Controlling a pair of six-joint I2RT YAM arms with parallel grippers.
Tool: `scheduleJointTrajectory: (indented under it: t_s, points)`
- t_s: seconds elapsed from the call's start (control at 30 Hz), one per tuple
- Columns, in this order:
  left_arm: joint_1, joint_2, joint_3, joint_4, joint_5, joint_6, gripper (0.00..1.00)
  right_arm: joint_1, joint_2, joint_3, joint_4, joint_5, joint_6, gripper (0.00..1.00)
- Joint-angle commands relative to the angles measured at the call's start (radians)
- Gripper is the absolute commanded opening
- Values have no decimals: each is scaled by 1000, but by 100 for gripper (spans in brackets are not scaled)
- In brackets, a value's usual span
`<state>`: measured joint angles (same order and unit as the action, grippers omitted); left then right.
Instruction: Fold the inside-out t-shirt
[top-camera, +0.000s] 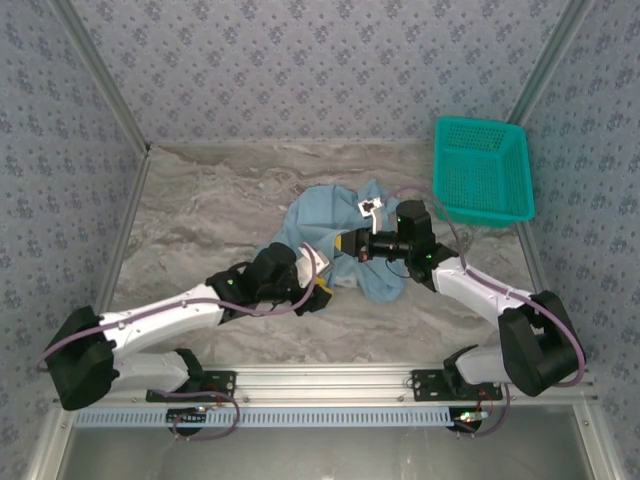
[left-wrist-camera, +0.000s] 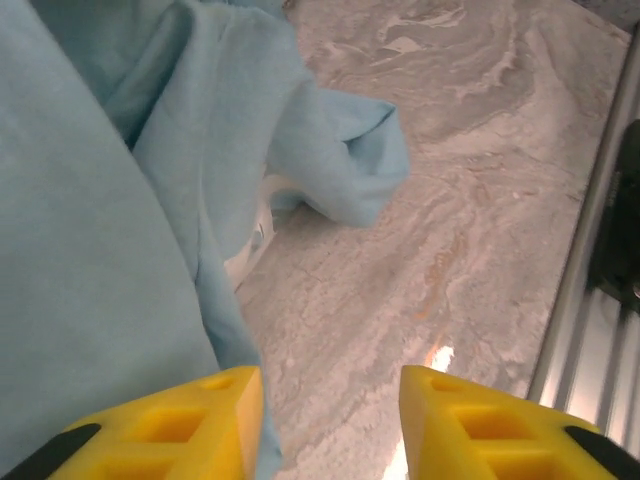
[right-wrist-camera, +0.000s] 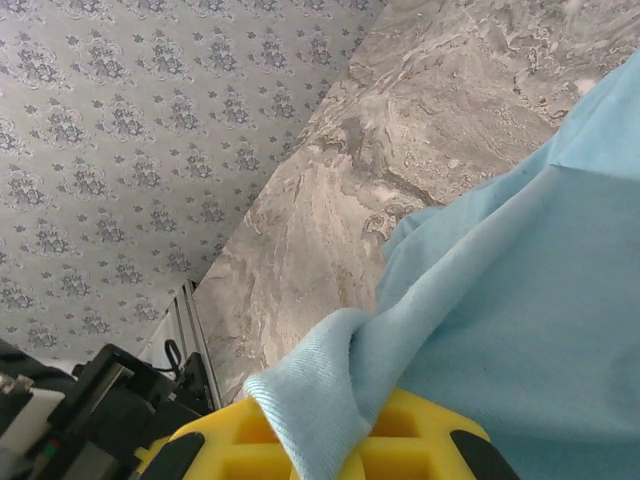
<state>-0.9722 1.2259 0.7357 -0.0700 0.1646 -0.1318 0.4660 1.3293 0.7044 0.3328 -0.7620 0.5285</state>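
Light blue and bunched up, lying around the middle of the grey marbled table (top-camera: 200, 210): seeing the inside-out t-shirt (top-camera: 335, 215) there, crumpled in a heap and not spread flat, with a small white patch (top-camera: 369, 207) showing on its near side. Finding the right gripper (top-camera: 347, 246) raised over the middle of the heap; in the right wrist view, noticing its yellow fingers (right-wrist-camera: 405, 435) pressed together on a thick fold of the cloth, pinching it. Finding the left gripper (top-camera: 320, 288) at the near left edge of the shirt; in the left wrist view, seeing its yellow fingers (left-wrist-camera: 200, 420) standing apart with bare table between them, gripping nothing, and cloth hanging just beside the left one, perhaps touching it. Seeing also a rolled sleeve end (left-wrist-camera: 360, 170) resting on the table farther ahead. Noticing, well apart at the far right corner, a teal mesh basket (top-camera: 480, 170), sitting close to the patterned wall (top-camera: 320, 70).
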Motion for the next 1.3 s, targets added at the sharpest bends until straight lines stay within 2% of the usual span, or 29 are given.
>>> scheduleJointTrajectory:
  t_s: [0.0,0.1,0.2,0.47,0.53,0.63,0.8,0.87,1.0,1.17,1.27]
  points:
    - [-4,36,39,55,-248,-42,47,-5,-14,26,-56,17,8,0]
    - [-6,39,36,71,-359,-70,53,-3,-25,27,-73,28,-4,0]
    - [-7,79,53,63,-400,-68,56,-3,-31,27,-68,30,-16,0]
    - [16,196,107,116,-286,-74,58,0,-51,22,-95,33,-36,0]
    - [35,206,116,114,-282,-91,51,0,-63,20,-122,35,-57,0]
    - [66,201,115,104,-247,-98,30,-7,-92,24,-208,42,-118,0]
    - [139,127,56,150,-18,-121,0,-1,-142,64,-399,170,-299,0]
    - [182,81,28,182,137,-135,0,11,-154,70,-438,256,-330,0]
    - [248,-31,-9,229,396,-163,0,91,-149,115,-571,595,-387,10]
    - [306,-134,-62,323,521,-207,0,202,-99,175,-661,846,-417,26]
    - [337,-154,-72,340,563,-213,0,228,-93,203,-713,910,-415,34]
